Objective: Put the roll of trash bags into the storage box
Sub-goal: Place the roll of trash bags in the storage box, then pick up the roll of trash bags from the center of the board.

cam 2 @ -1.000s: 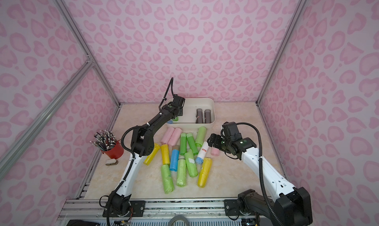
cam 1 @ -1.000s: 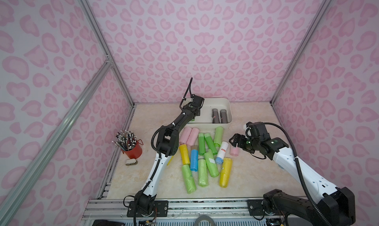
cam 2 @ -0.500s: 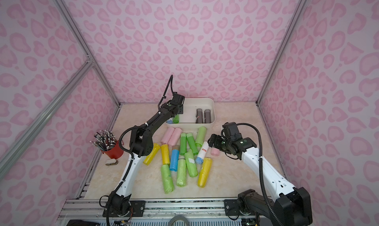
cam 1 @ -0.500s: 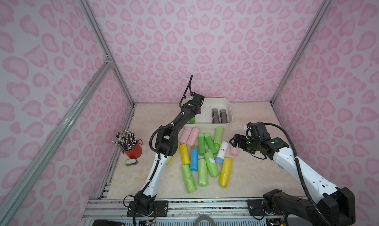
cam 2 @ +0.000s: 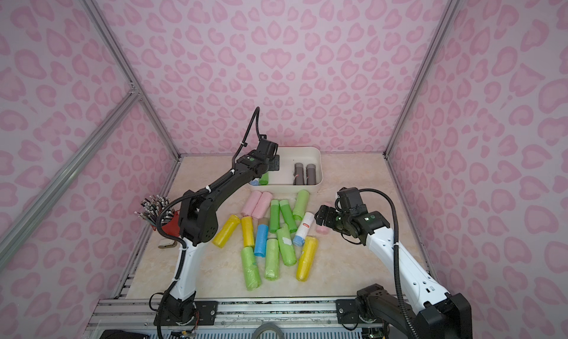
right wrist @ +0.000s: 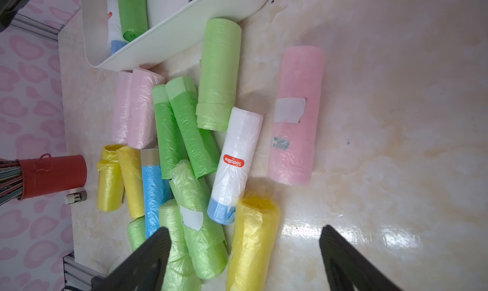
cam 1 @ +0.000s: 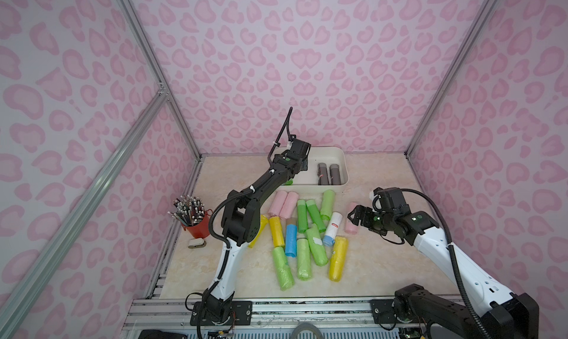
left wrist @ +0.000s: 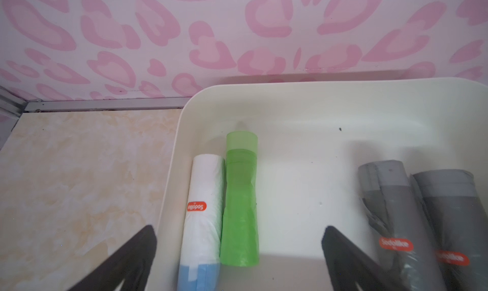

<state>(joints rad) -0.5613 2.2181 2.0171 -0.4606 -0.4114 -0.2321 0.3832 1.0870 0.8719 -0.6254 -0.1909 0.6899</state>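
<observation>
Left pincer [left wrist: 239,230] spread over storage box [left wrist: 303,102]; green roll [left wrist: 239,205] lies inside, beside white roll [left wrist: 204,192]. Right pincer [right wrist: 244,234] spread near pink roll [right wrist: 295,113] on bench [right wrist: 396,91]. Risk: left pullback clipping box wall, nudging box.

Left arm: your left arm [cam 1: 255,193] stretches far forward from its base, elbow low, forearm slanting up to the wrist.
Left end effector: your left end effector [left wrist: 239,231] points downward, jaws wide apart, gripping nothing.
Right arm: your right arm [cam 1: 430,239] leans inward, wrist bent toward the middle.
Right end effector: your right end effector [right wrist: 244,230] has its jaws spread wide, holding nothing.
</observation>
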